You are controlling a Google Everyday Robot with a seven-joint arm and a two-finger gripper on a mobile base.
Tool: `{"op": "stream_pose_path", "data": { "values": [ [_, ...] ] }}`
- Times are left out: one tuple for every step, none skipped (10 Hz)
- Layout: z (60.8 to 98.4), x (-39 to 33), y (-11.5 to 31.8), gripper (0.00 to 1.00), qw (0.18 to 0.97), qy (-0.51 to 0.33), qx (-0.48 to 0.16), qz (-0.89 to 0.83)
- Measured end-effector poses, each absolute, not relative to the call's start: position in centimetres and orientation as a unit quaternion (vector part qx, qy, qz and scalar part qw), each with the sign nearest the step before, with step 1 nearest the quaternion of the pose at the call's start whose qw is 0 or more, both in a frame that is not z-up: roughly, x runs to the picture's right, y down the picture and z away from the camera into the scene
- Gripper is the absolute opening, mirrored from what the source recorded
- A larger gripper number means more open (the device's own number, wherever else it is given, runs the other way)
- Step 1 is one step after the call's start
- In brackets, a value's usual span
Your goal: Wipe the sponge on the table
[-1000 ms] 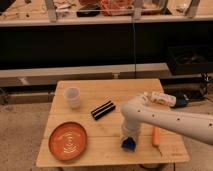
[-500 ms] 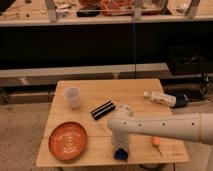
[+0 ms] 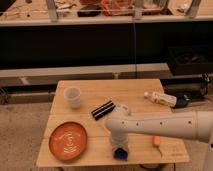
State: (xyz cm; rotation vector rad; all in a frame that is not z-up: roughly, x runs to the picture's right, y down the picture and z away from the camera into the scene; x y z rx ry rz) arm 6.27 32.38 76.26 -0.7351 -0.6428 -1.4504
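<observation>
Camera view: the white arm reaches in from the right and bends down over the tabletop [image 3: 90, 89], ending in the gripper [image 3: 120, 146], which stands to the right of the plate [image 3: 68, 141] and near the front edge. The sponge [image 3: 120, 154] sits directly under it, to the right of the plate and level with the plate's lower rim, resting on the planks. The gripper's body covers the sponge's top, and it is closed on the sponge.

As a judgement, the scene fits one stage: a wiping stroke with the sponge pressed to the wood. What comes next calls for keeping the sponge flat on the planks. It also has to stay short of the front edge, with the plate on one side and the orange stick [image 3: 156, 141] on the other marking the free lane.

Only the sponge's lower part shows, a dark-blue block about as wide as it is deep. It has no clear long axis, and its near face looks roughly parallel to the front edge. The cup [image 3: 73, 97] and the black bar [image 3: 103, 110] lie behind the plate, and the bottle [image 3: 161, 98] is far to its right.
</observation>
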Motion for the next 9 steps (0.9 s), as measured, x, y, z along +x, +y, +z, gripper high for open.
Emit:
{"op": "stream_pose_path", "data": {
  "values": [
    [76.8,5.2,31.1,0.0,0.636,-0.282,-0.313,-0.647],
    [77.7,4.3,28.8,0.0,0.632,-0.282,-0.301,-0.656],
    [78.6,3.9,26.8,0.0,0.632,-0.281,-0.291,-0.661],
    [79.4,3.7,25.1,0.0,0.632,-0.282,-0.282,-0.664],
    [80.3,3.4,23.1,0.0,0.634,-0.284,-0.271,-0.666],
    [81.2,3.2,21.6,0.0,0.637,-0.29,-0.26,-0.665],
    [81.7,3.5,20.7,0.0,0.643,-0.294,-0.253,-0.66],
    [81.9,4.4,20.1,0.0,0.65,-0.296,-0.249,-0.654],
    [82.0,5.7,19.7,0.0,0.661,-0.296,-0.246,-0.644]
  ]
}}
